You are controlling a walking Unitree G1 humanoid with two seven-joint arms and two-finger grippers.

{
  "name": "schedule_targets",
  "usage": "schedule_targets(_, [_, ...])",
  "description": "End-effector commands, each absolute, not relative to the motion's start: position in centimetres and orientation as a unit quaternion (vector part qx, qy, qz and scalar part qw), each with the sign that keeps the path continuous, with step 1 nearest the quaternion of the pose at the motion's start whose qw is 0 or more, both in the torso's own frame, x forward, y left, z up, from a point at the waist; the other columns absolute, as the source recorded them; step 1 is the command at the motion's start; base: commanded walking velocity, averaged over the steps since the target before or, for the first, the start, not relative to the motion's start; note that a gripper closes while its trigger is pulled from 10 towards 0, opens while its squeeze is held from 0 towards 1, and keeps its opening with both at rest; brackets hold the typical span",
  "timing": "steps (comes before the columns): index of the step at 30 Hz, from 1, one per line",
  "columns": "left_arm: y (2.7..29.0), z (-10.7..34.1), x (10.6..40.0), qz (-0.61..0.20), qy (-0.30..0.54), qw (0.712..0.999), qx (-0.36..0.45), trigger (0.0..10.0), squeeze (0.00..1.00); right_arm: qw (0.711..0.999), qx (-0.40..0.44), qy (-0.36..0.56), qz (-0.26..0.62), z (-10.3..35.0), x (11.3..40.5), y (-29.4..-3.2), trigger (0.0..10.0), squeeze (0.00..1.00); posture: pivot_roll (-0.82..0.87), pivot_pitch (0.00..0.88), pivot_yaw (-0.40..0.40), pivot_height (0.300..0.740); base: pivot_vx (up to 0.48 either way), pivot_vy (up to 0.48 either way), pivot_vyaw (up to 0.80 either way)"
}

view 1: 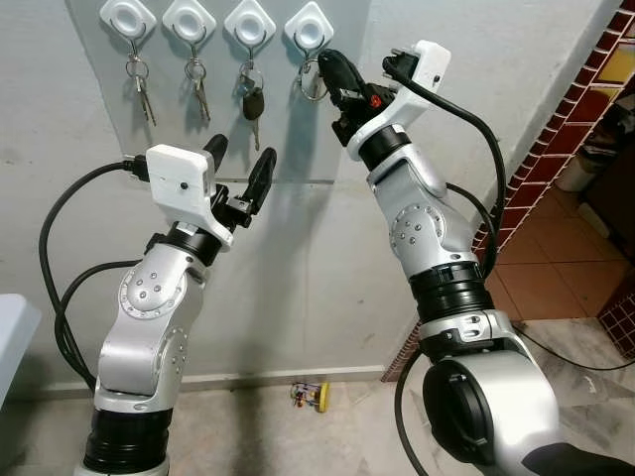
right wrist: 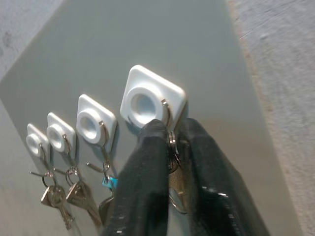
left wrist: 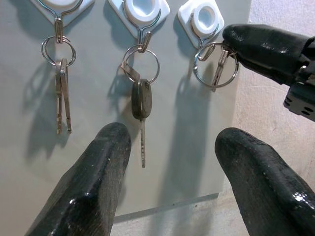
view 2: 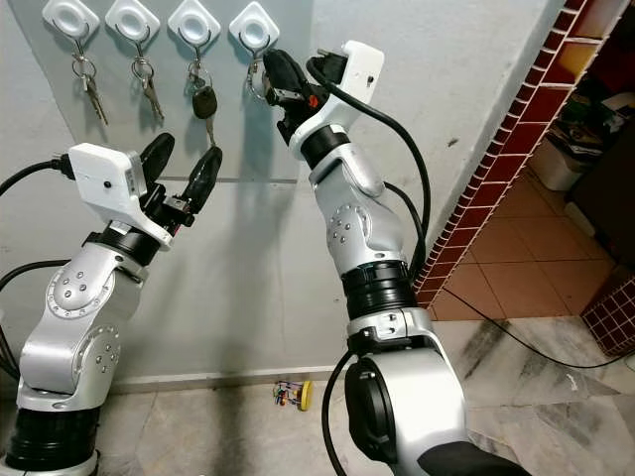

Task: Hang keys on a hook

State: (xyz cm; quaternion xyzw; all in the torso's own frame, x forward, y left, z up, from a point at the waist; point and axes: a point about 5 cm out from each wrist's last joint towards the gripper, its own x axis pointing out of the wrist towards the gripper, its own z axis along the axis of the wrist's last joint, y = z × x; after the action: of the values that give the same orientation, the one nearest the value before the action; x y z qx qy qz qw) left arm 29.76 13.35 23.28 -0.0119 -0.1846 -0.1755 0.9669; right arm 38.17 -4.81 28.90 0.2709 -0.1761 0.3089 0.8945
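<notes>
Glossy white plastic hooks (view 1: 310, 27); shiny metal keys (left wrist: 216, 66); wall (view 1: 327, 268) seemingly rough.

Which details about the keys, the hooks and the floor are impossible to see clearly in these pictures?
- Right wrist view: the fingers of the right tool cover the key ring, so whether it already sits fully on the rightmost hook is unclear.
- Left eye view: the small colourful object on the floor is too small to identify.
- Left wrist view: the leftmost hook is cut off by the picture edge.
- Left tool: open, holding nothing.
</notes>
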Motion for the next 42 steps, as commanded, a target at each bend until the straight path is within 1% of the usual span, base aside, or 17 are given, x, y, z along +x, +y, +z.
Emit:
schedule_targets(1, [13.2,23.9,29.7,-0.178,-0.195,0.964,-0.01,10.0,0.0,0.893,0.275,-0.177,0.31,29.0,38.2,-5.1,10.0,1.0,-0.09,0.084,-0.06,0.74,0.0,0.0,0.0])
schedule_targets(24, [13.4,24.0,29.7,-0.173,-0.195,0.965,-0.011,10.0,0.0,0.891,0.278,-0.184,0.309,28.9,38.2,-5.5,10.0,1.0,-0.09,0.092,-0.058,0.74,0.0,0.0,0.0])
schedule_targets(25, [13.4,23.6,29.6,-0.169,-0.192,0.967,-0.008,10.0,0.0,0.888,0.262,-0.197,0.322,27.8,37.6,-5.7,10.0,1.0,-0.09,0.097,-0.055,0.74,0.0,0.0,0.0])
schedule_targets(34, [13.5,22.6,29.6,-0.163,-0.179,0.97,0.002,10.0,0.0,0.879,0.247,-0.204,0.354,25.7,36.1,-5.8,10.0,1.0,-0.09,0.102,-0.052,0.74,0.0,0.0,0.0])
schedule_targets(37, [13.6,21.7,29.6,-0.156,-0.169,0.973,0.012,10.0,0.0,0.882,0.238,-0.197,0.355,24.6,35.7,-6.1,10.0,1.0,-0.09,0.102,-0.052,0.74,0.0,0.0,0.0])
schedule_targets(39, [13.8,20.3,29.7,-0.148,-0.148,0.978,0.012,10.0,0.0,0.891,0.229,-0.182,0.346,23.1,35.5,-6.5,10.0,1.0,-0.09,0.106,-0.047,0.74,0.0,0.0,0.0])
schedule_targets(42, [13.9,19.5,29.8,-0.141,-0.137,0.98,0.017,10.0,0.0,0.897,0.222,-0.172,0.341,22.1,35.3,-6.7,10.0,1.0,-0.09,0.106,-0.047,0.74,0.0,0.0,0.0])
